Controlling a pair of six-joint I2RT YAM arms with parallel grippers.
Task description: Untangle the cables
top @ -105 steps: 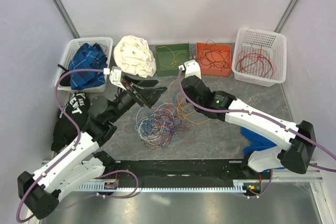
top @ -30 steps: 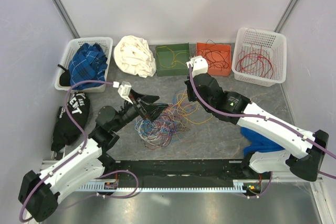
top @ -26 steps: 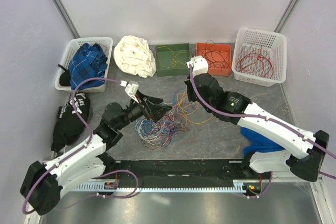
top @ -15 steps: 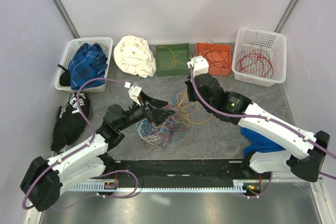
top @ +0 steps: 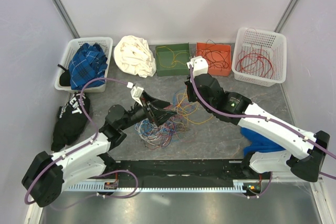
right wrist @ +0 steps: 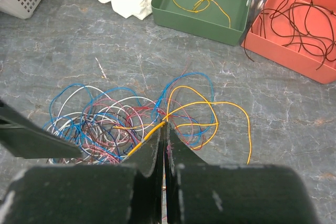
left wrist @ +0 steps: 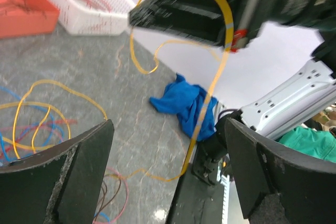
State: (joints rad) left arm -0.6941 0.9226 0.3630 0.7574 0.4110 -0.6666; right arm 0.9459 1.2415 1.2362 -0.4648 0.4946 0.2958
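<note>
The cables lie as a tangle [top: 157, 128] of thin blue, red, white and pink wires on the grey table, also in the right wrist view [right wrist: 100, 124]. A yellow cable [top: 193, 109] loops off its right side. My right gripper [top: 185, 92] is shut on this yellow cable [right wrist: 210, 103], pinching it at the fingertips [right wrist: 165, 125] above the tangle's right edge. My left gripper [top: 164, 110] is open and empty, hovering over the tangle's top. In the left wrist view the lifted yellow cable [left wrist: 227, 35] hangs between my wide-open left gripper [left wrist: 168, 177] fingers without touching them.
At the back stand a green bin [top: 170, 71] holding yellow wire, an orange bin [top: 212, 71] holding dark wires, and a white basket [top: 247, 38] holding red wires. A white cloth [top: 135, 56], a basket [top: 63, 69] of blue cloth, a black cloth [top: 71, 119] and a blue cloth [top: 262, 137] lie around.
My left gripper has come down over the tangle and is starting to close. My right gripper, shut on the yellow cable, rose a little and shifted slightly sideways earlier and has since held still.
</note>
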